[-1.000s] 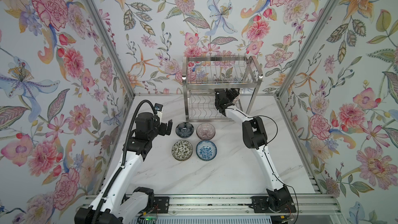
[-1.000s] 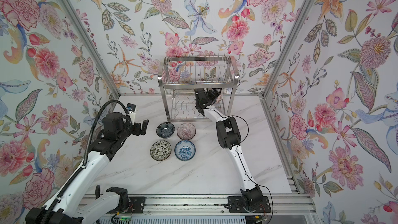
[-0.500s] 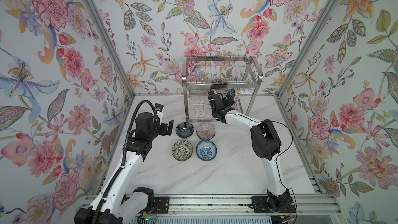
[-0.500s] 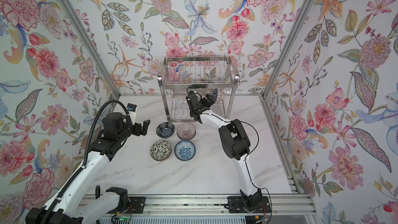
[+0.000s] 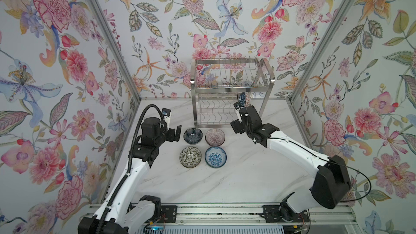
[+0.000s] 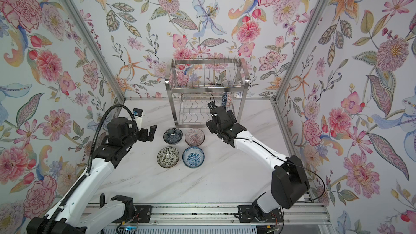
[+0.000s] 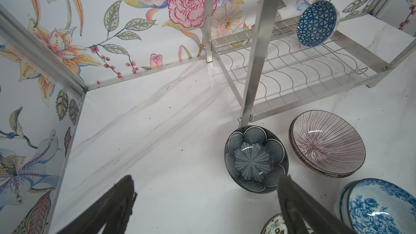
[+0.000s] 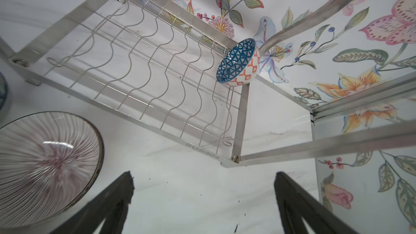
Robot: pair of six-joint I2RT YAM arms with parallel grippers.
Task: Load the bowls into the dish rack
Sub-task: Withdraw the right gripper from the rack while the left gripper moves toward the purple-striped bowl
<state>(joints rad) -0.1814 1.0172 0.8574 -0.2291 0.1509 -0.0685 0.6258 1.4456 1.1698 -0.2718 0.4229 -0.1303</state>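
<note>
Blue-triangle bowl (image 5: 242,100) on edge in the lower tier of the dish rack (image 5: 225,88), at the tier's 3 o'clock end in both top views, propped among the wavy wires (image 7: 292,68), orange lattice on its outer wall, touched by neither hand. Upper tier bare of bowls. On the bench (image 5: 225,187), just at 6 o'clock of the rack, four more in a square: dark petal bowl (image 5: 193,135) at 10 o'clock, purple-lined bowl (image 5: 215,136) at 2 o'clock, black-and-white leaf bowl (image 5: 190,156) at 8 o'clock, blue floral bowl (image 5: 215,156) at 4 o'clock; doubled rims in the left wrist view, so probably stacks rather than singles. Step in hand, as judged: the gap between one placement and the next pick, one bowl racked, the bench bowls untouched. Right hand (image 8: 203,199) at 6 o'clock of the racked bowl and 3 o'clock of the purple-lined bowl, fingers (image 8: 112,208) spread wide, empty, over bare bench. Left hand (image 7: 207,201) at 9 o'clock of the dark petal bowl, near but apart, likewise spread wide and holding nothing. Next move, as judged: lower one hand over the nearest rim, one finger inside the wall and one outside, pinch, lift the top bowl alone, tip on edge, seat in a free wave at 9 o'clock of the first. Care with glazed walls, likely slippery, and with a lower bowl riding up.
</note>
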